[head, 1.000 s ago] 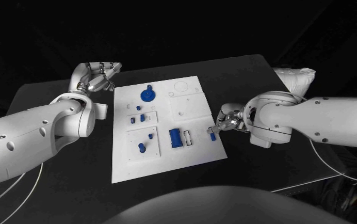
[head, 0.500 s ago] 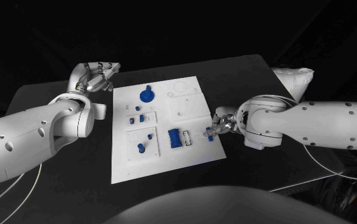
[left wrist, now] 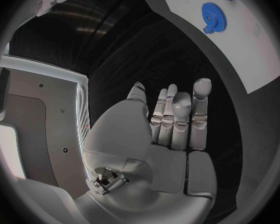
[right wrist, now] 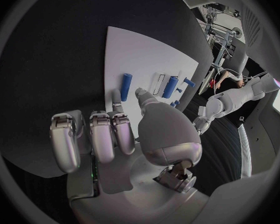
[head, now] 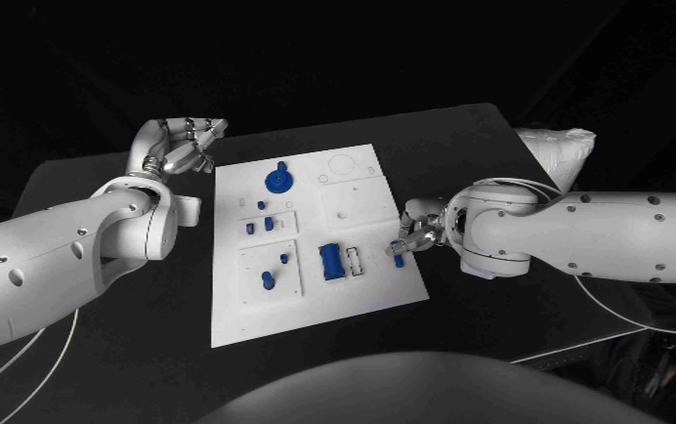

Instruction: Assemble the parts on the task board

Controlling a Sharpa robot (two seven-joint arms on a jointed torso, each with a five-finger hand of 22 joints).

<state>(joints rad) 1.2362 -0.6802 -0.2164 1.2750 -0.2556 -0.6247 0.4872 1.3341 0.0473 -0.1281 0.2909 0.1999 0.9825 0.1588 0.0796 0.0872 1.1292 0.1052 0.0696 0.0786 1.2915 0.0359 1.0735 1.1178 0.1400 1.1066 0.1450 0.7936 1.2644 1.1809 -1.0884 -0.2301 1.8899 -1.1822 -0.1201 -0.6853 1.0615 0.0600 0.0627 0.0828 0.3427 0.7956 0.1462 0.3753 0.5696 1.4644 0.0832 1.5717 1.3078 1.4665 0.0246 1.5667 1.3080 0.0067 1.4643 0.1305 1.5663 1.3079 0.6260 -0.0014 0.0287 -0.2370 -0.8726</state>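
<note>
The white task board lies mid-table. It carries a blue gear, a blue block and several small blue pieces. One short blue cylinder lies flat near the board's right edge. My right hand hovers just beside that cylinder, holding nothing. In the right wrist view the thumb tip ends close to the cylinder and the other fingers are partly bent. My left hand stays off the board's far left corner, its fingers partly bent and empty, with the gear beyond them.
An empty rectangular slot sits beside the blue block. Two raised white plates on the board's left half hold small blue pegs. Black table surrounds the board, and my right forearm lies over its right side.
My right hand has barely shifted at the board's right edge, still beside the short blue cylinder, which has barely moved. My left hand has stayed put.
</note>
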